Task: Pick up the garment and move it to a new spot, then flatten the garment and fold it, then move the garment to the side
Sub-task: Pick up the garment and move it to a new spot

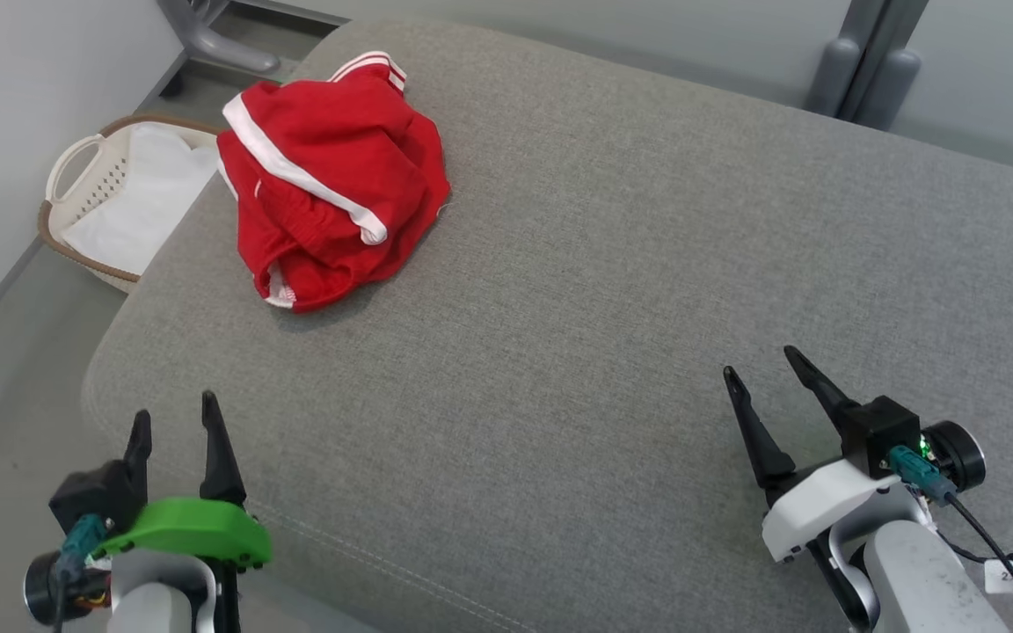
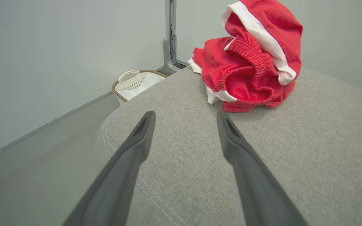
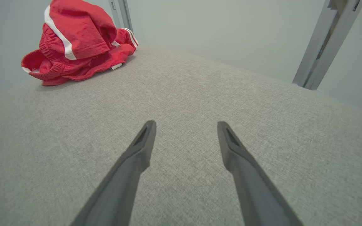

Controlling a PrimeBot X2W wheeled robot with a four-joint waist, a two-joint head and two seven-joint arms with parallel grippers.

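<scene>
I see the red shorts (image 1: 331, 180) crumpled at the cushion's (image 1: 603, 308) far left corner, well apart from my left gripper (image 1: 174, 422) and right gripper (image 1: 760, 363), both spread wide and empty.

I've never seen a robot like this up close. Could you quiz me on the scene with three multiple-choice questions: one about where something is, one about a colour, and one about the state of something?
1. Where is the laundry basket?
A) on the floor by the grey cushion's far left corner
B) on top of the cushion
C) hanging on a wall

2. What colour are the shorts?
A) blue
B) red with white stripes
C) black

3. How are the left gripper and right gripper?
A) both shut on the shorts
B) one open, one shut
C) both open and empty

Answers:
1 A: it stands on the floor below the cushion's edge.
2 B: the cloth is red with white bands.
3 C: each gripper's fingers are spread over bare cushion, away from the shorts.
</scene>
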